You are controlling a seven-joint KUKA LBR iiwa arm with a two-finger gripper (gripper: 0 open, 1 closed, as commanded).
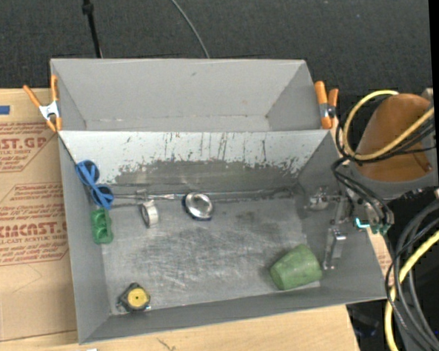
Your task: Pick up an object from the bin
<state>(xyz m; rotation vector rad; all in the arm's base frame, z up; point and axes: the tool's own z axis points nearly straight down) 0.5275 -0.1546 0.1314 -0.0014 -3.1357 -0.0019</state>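
1. The gripper (330,255) is low inside the bin (202,127), close against the right-hand wall near the front corner. It points roughly straight down, its tip at or just above the floor.
2. Whether it is spread or closed I cannot tell (the metal parts blur into the grey wall behind them). Nothing can be seen held in it.
3. The arm comes in over the right rim. Its orange cover (392,138) sits outside the bin, with yellow and black cables (351,137) looping around it.
4. Nearest the gripper is a green lump (294,269), soft-looking, rounded and roughly blocky, pale matte green. It lies on the floor at the front right, just to the left of the gripper, possibly touching it.
5. The other things are well apart from the gripper:
   - a shiny silver ring (199,206) lies near the middle of the back wall's foot;
   - a small metal cylinder (148,213) lies just left of the ring;
   - a blue looped piece (92,184) rests against the left wall;
   - a small bright green part (102,226) sits just below the blue piece;
   - a round yellow and black thing (134,298) lies in the front left corner.
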